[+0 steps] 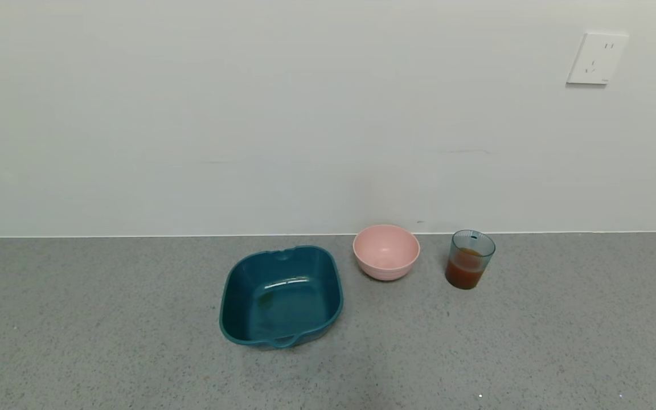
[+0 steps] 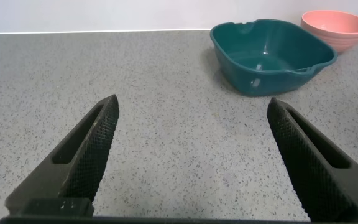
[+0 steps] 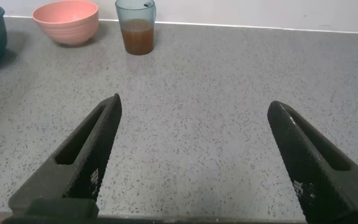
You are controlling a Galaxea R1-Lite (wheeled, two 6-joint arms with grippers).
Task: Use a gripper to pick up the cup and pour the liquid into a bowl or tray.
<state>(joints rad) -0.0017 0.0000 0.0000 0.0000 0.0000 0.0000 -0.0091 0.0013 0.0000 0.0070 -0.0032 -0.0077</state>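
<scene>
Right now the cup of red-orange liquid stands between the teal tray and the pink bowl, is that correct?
Not quite: the pink bowl is in the middle. The cup of red-orange liquid stands on the bowl's far side from the teal tray, as the head view shows.

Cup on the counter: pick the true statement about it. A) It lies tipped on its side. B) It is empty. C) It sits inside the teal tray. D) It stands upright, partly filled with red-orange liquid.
D: the cup stands upright on the counter, to the right of the pink bowl, with red-orange liquid filling its lower part, apart from the teal tray.
</scene>
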